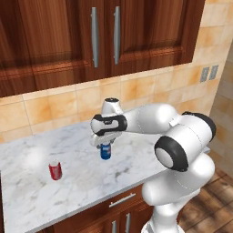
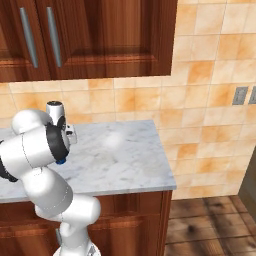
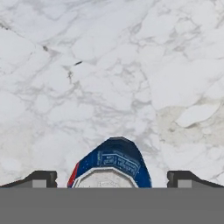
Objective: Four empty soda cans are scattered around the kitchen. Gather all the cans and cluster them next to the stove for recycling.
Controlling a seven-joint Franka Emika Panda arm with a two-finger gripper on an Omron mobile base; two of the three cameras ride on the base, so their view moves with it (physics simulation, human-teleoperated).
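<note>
Blue cylindrical soda can with a pale band (image 1: pixel 105 151) stands upright on the white-grey marble counter (image 1: pixel 32 200), centre of the left base frame. In the hand view the same can (image 3: pixel 111 164) sits at bottom centre, its silver top toward the lens, with one dark fingertip (image 3: pixel 39 178) at lower left and the other at lower right.

Pincer (image 1: pixel 103 142) is spread wide, released, gripping nothing; it hangs directly over the can with the jaws straddling it, one each side. Whether the pads have reached the can wall, cannot tell.

Judgement on the step in hand: this is the reach onto the blue can. To do it well, descend straight down, keep the can centred between the jaws, and close at mid-height rather than on the rim. An empty can is likely light and thin-walled; an off-centre squeeze could tip or skid it on the smooth marble.

Small red cylindrical soda can (image 1: pixel 55 170) stands upright at lower left of the left base frame, well apart from the blue one, untouched.

Containers: both cans are upright; contents not visible from any frame. Task calls them empty.

Reddish-brown wooden wall cabinets (image 1: pixel 59 36) fill the top of the frame.
</note>
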